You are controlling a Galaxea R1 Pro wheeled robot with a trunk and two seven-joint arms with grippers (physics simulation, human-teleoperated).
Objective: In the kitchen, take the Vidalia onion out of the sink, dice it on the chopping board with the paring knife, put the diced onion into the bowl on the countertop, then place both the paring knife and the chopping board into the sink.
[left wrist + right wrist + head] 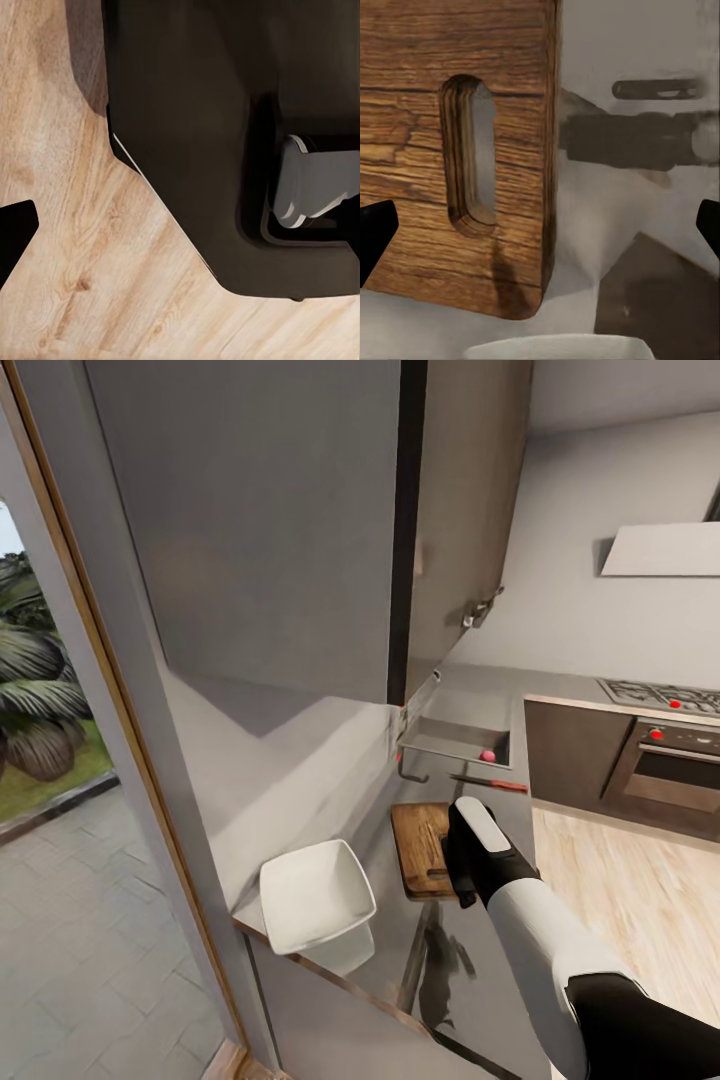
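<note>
The dark brown chopping board (pixel 420 838) lies on the grey countertop (pixel 300 780), its slot-shaped handle hole (pixel 472 154) right under my right gripper (pixel 452 865). That gripper (pixel 540 232) hovers above the board's handle end, open and holding nothing. The white squarish bowl (pixel 315 895) stands at the counter's near end, and its rim (pixel 555 348) reaches into the right wrist view. Beyond the board lies the red-handled paring knife (pixel 492 783). Behind it, the sink (pixel 450 732) holds a small reddish round onion (pixel 487 756). My left gripper (pixel 180 236) hangs over the wood floor beside the robot's dark base, one fingertip (pixel 15 236) set far out.
A grey upper cabinet (pixel 270 530) hangs low over the counter, with a hinge (pixel 482 608) showing. To the right stand a hob (pixel 665 698), an oven (pixel 670 765) and a range hood (pixel 665 550). Light wood floor (pixel 640 900) is open on the right. A glazed doorway (pixel 50 740) is at the left.
</note>
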